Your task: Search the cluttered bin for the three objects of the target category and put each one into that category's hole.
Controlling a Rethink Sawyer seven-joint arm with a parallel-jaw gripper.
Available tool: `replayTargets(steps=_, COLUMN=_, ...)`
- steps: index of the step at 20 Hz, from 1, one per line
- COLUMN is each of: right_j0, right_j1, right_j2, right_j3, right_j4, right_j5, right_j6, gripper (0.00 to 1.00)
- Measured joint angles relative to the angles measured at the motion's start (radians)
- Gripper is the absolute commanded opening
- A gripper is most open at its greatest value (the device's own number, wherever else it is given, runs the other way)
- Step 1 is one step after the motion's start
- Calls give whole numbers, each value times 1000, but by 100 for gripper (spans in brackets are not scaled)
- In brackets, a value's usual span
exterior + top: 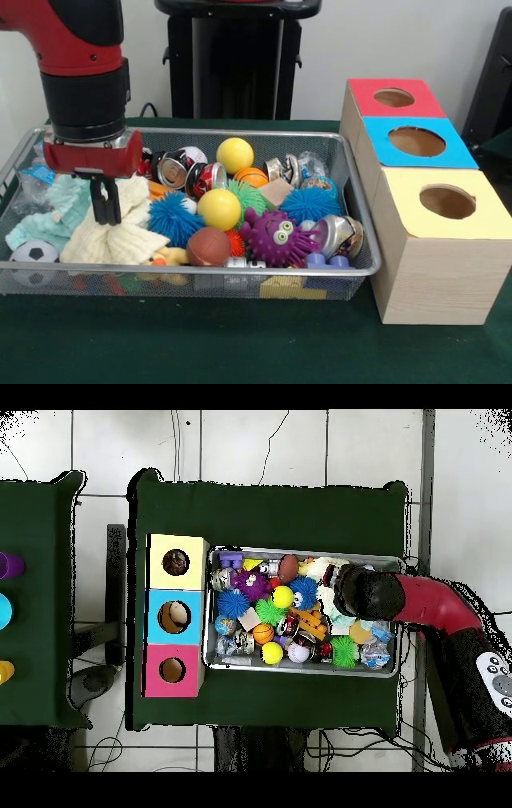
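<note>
The wire mesh bin [240, 133] lies on the green table, full of mixed objects. My gripper [106, 218] hangs from the red and black arm over the bin's left end. Its black fingers [98, 204] stand close together, with the tips pressed into a cream cloth [120, 240]. A mint cloth [56, 208] lies just left of it. Three boxes with round holes stand right of the bin: red [394, 98], blue [416, 142] and yellow [446, 202]. In the overhead view the arm [420, 604] covers the gripper over the bin [300, 671].
The bin holds two yellow balls [234, 154] [218, 209], blue spiky balls [172, 218], a purple spiky toy with eyes [276, 236], a brown football [208, 246], a soccer ball [34, 254] and crushed cans [172, 170]. The black pedestal [236, 56] stands behind.
</note>
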State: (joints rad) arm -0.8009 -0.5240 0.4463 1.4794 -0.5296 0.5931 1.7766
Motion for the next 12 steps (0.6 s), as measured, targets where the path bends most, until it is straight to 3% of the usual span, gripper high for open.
replayTargets(steps=12, right_j0=-87, right_j1=-5, right_j2=98, right_j3=5, right_j4=-29, right_j5=9, right_j6=-120, gripper=0)
